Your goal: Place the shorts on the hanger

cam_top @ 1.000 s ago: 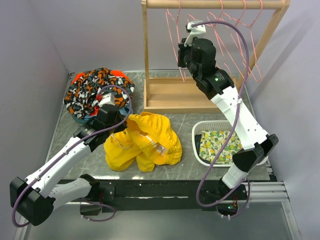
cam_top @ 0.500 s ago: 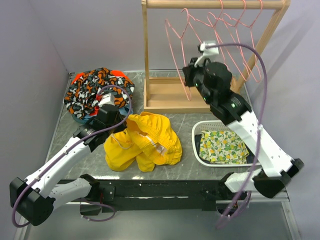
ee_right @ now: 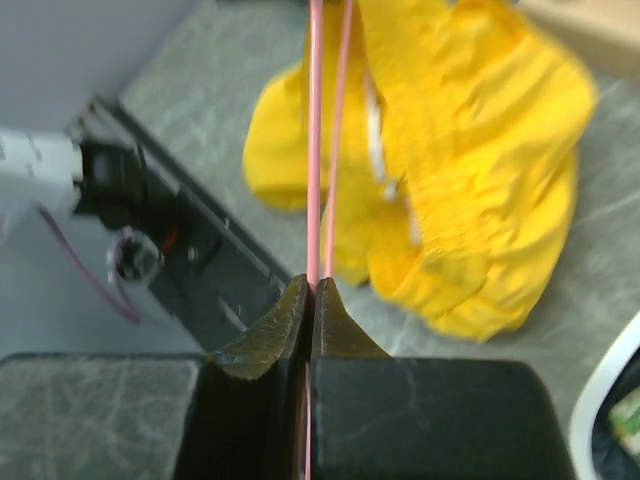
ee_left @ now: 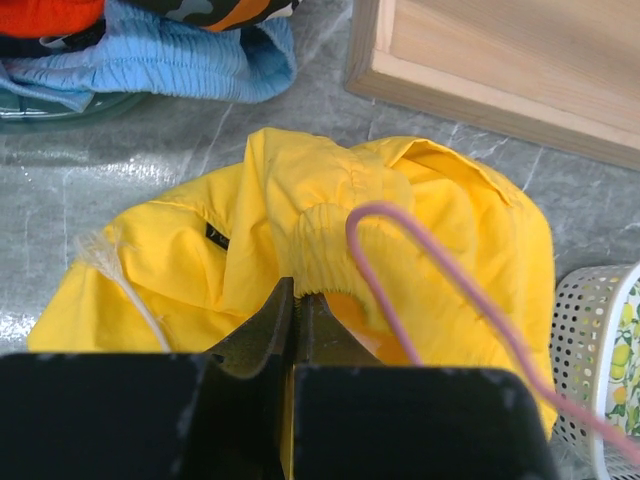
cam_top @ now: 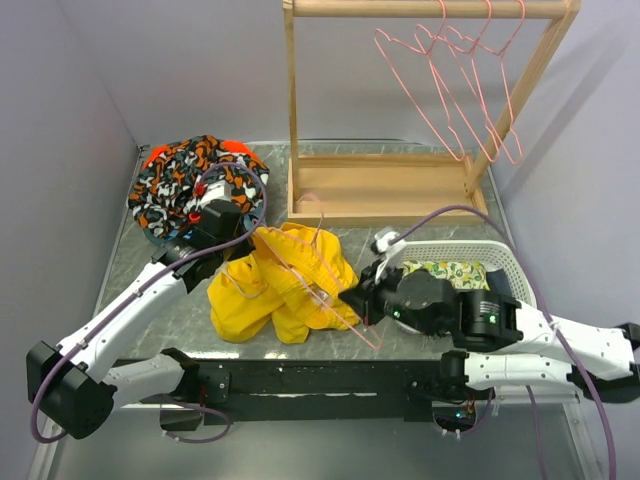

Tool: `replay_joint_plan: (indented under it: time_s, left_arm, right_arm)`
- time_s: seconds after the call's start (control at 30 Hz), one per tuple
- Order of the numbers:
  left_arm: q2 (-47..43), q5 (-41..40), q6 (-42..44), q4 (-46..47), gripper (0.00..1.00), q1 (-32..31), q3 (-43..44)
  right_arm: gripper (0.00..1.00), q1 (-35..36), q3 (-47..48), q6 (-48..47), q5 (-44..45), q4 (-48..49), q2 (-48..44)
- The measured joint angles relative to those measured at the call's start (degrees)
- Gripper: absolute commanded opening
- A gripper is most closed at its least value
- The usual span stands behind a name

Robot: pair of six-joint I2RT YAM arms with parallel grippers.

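The yellow shorts (cam_top: pixel 285 285) lie crumpled at the table's front middle. My left gripper (cam_top: pixel 240 240) is at their left edge. In the left wrist view it (ee_left: pixel 298 290) is shut on the gathered waistband of the shorts (ee_left: pixel 300 200). My right gripper (cam_top: pixel 352 300) is high above the table by the shorts' right edge, shut on the pink wire hanger (cam_top: pixel 322 222), which is held slanted above the shorts. In the right wrist view the gripper (ee_right: pixel 310 285) pinches the hanger wire (ee_right: pixel 314 150) with the shorts (ee_right: pixel 470 150) beyond. The hanger's curved end (ee_left: pixel 440 260) reaches over the waistband.
A wooden rack (cam_top: pixel 380 190) stands at the back with more pink hangers (cam_top: pixel 450 90) on its rail. A white basket (cam_top: pixel 500 262) with lemon-print cloth is at the right. A patterned garment pile (cam_top: pixel 190 180) is at the back left, above blue cloth (ee_left: pixel 200 60).
My right arm has pulled one pink hanger off the rail and swung down to the table front, holding it above the shorts. My left gripper shifted slightly at the shorts' edge.
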Motion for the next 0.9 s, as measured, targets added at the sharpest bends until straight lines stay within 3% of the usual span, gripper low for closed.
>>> replay_joint_plan:
  time_s: [0.23, 0.9]
  left_arm:
    - [0.50, -0.31, -0.13, -0.66, 0.01, 0.28, 0.00]
    - [3.41, -0.37, -0.11, -0.70, 0.01, 0.48, 2.71]
  right_arm:
    - [0.00, 6.49, -1.29, 5.77, 2.51, -6.16, -1.33]
    - [0.00, 8.15, 7.69, 5.33, 1.99, -13.40, -3.63]
